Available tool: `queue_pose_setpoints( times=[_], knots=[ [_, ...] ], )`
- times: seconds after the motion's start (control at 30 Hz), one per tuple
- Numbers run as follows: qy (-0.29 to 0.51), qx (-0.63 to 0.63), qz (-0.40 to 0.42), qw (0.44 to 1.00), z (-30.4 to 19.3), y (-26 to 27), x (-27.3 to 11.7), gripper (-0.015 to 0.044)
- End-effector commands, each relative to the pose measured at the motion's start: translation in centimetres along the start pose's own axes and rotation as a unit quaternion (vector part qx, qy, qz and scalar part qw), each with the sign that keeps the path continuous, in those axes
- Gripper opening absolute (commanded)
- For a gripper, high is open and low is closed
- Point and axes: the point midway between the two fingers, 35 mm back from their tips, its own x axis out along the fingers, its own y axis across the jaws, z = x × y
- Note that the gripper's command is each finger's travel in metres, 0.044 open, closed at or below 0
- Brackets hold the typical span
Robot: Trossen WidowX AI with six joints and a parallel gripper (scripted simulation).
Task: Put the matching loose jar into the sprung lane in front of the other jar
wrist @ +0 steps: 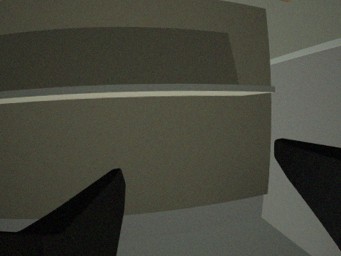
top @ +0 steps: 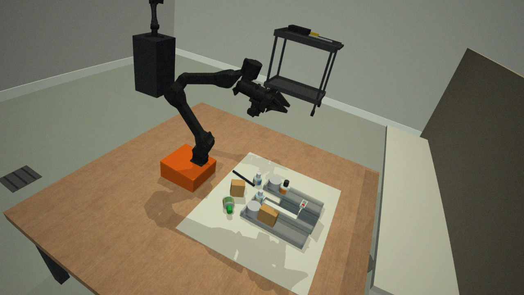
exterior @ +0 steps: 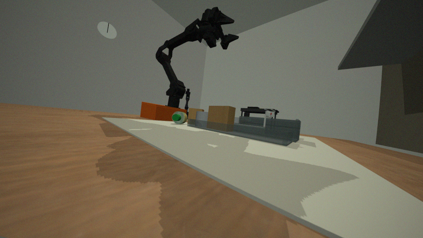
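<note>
Tool (top: 282,104) spread wide and holding nothing, raised high above the table (top: 109,220), blue-capped loose jar (top: 257,178) upright on the white mat (top: 220,234) just beside the black pen (top: 243,178), matching jar (top: 260,195) at the middle lane's front end, right up against the pusher plate (top: 303,203)

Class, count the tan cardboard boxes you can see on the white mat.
2: one box loose on the mat near the green-capped jar; one box standing in the nearest grey lane.
</note>
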Motion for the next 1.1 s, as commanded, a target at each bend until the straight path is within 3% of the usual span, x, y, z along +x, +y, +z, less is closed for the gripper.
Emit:
queue_pose_setpoints(
  times=[0.0,0.17,0.3,0.43,0.77,1.07],
  knots=[
    [-0.004,-0.009,-0.001,1.0,0.2,-0.1,0.2,0.0426],
    [-0.1,-0.231,-0.059,0.966,5.1,-2.1,3.6,0.044],
    [-0.163,-0.422,-0.145,0.88,10.0,-4.0,5.8,0.044],
    [-0.186,-0.527,-0.212,0.802,13.0,-5.2,6.6,0.044],
    [-0.181,-0.707,-0.379,0.569,20.0,-7.6,7.1,0.044],
    [-0.104,-0.781,-0.529,0.315,25.9,-9.2,5.9,0.044]
  ],
)
